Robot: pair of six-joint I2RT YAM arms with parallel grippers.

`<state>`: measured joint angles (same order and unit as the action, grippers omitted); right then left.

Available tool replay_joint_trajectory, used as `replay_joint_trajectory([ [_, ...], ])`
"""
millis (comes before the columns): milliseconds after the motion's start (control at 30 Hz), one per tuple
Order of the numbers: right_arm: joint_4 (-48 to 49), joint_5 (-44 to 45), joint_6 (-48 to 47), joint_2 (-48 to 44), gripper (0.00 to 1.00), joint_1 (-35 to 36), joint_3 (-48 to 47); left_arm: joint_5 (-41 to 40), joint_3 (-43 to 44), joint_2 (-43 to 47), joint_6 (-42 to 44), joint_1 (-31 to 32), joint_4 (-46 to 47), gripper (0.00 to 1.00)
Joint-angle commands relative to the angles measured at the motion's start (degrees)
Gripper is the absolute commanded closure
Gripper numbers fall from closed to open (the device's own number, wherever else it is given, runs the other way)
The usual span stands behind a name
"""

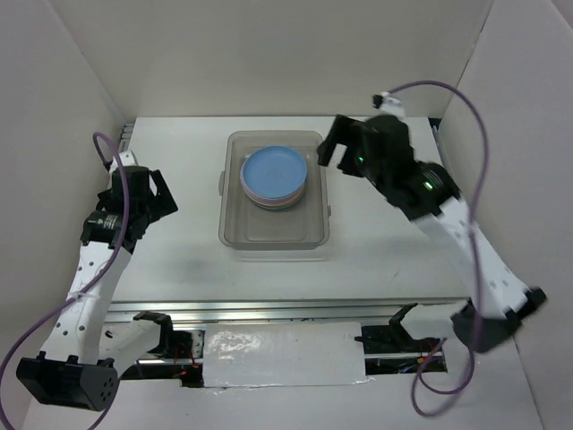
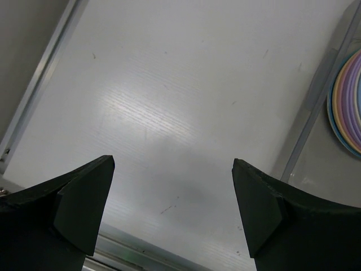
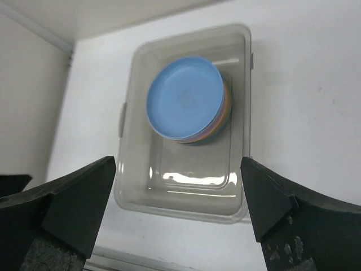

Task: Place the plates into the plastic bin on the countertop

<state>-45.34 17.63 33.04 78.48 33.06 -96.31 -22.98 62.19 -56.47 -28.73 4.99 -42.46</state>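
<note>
From above, we see a stack of plates (image 1: 274,176) in the far half of the plastic bin (image 1: 273,244), which stands at the middle of the bench (image 1: 394,260). A blue plate (image 1: 273,168) lies on top, with pinkish rims showing under its near edge. We find no plate on the bench outside the bin, so we judge the task done or very nearly so. We cannot count the stack from here to confirm all seven. The left hand (image 1: 164,195) hangs over the left side of the bench, well apart from the bin. The right hand (image 1: 329,148) hovers just beside the bin's far right corner.

From the left wrist, the left hand (image 2: 172,165) stands wide open and holds nothing, with only bare bench (image 2: 169,101) between its fingers. At the right edge we catch the bin's wall (image 2: 316,101) and the nested plate rims (image 2: 345,107), in blue, cream, lavender and pink.

From the right wrist, the right hand (image 3: 177,164) is spread wide as well, empty and touching nothing. It looks down on the bin (image 3: 180,208) from above. The blue plate (image 3: 183,96) lies face up on the stack, with orange and pink edges showing along one side. The nearer half of the bin floor is bare. What is left, as we judge it, is at most to draw the arms clear.
</note>
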Motion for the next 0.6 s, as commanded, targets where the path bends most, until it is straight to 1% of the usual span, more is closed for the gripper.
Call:
replay_joint_trajectory([
  [0,-7.29,18.12,-1.84,-13.32,0.00,4.46,5.60,-6.36,5.64,2.93,-0.36,-0.16,-3.50,0.01],
  [133,-13.96,20.78,-0.44,-28.42,0.00,7.19,12.36,-6.82,10.39,5.40,-1.24,-0.25,-8.34,0.01],
  [167,-15.38,20.78,-0.26,-30.38,0.00,7.28,13.16,-6.46,12.40,7.06,-0.89,-0.25,-9.56,0.01],
  [300,-20.30,19.56,-1.30,-40.65,0.00,7.11,16.06,-5.06,15.15,11.98,0.25,-0.16,-11.67,0.01],
  [433,-22.15,16.92,-2.36,-46.55,0.00,6.93,17.30,-3.92,15.24,15.68,-0.01,-0.25,-14.05,0.01],
  [567,-23.56,14.98,-2.19,-49.56,0.00,6.41,17.56,-6.28,14.45,18.58,-0.80,-0.25,-17.04,0.01],
])
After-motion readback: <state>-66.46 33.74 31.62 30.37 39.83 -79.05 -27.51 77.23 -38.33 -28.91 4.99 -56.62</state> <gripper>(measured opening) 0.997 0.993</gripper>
